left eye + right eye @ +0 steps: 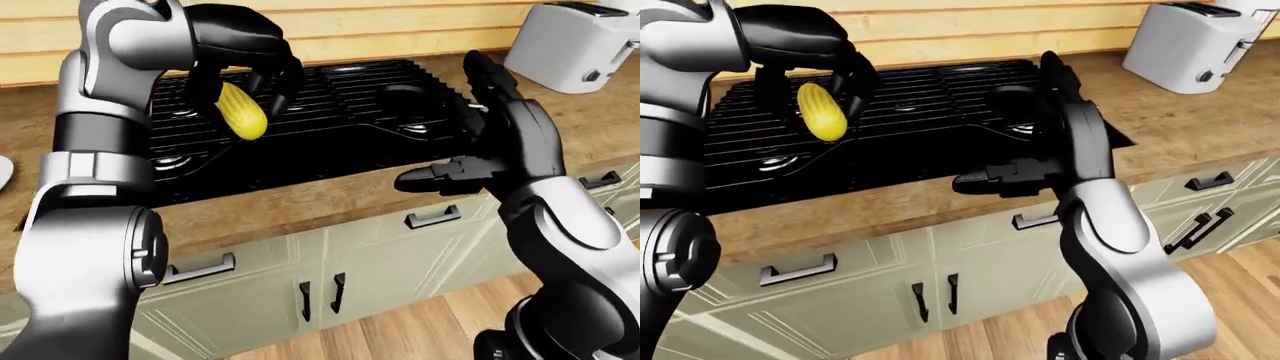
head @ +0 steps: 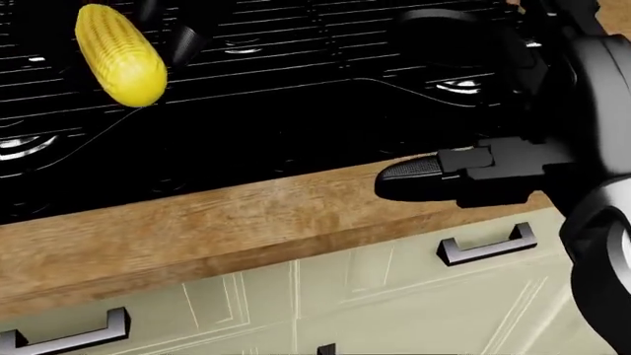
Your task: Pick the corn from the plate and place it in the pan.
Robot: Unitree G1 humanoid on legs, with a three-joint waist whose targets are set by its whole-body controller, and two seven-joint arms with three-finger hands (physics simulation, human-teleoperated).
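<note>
Corn (image 1: 241, 111) – yellow cob, held up above the black stove (image 1: 330, 112), tilted w/ its rounded end pointing down and toward the view's right. Left hand (image 1: 245, 56) has its black fingers closed around the cob's upper part; lower half hangs free, not touching the grates. In the head view the cob sits at top left, over the stove's grate bars.

Pan (image 1: 402, 96) – dark, hard to make out against the black burners; sits on the stove to the right of the corn, well apart from it, partly behind the right hand in the left-eye view.

Right hand (image 1: 470, 161) is open, holding nothing – fingers spread, one finger stretched out level toward the view's left over the wooden counter edge (image 2: 217, 222), others pointing up over the stove's right part.

Stove is set into the wood countertop. Below: cream cabinet fronts w/ dark handles (image 1: 432, 217). White toaster (image 1: 578, 41) stands at top right on the counter, well away from the stove. Wood plank wall behind, wood floor at bottom.
</note>
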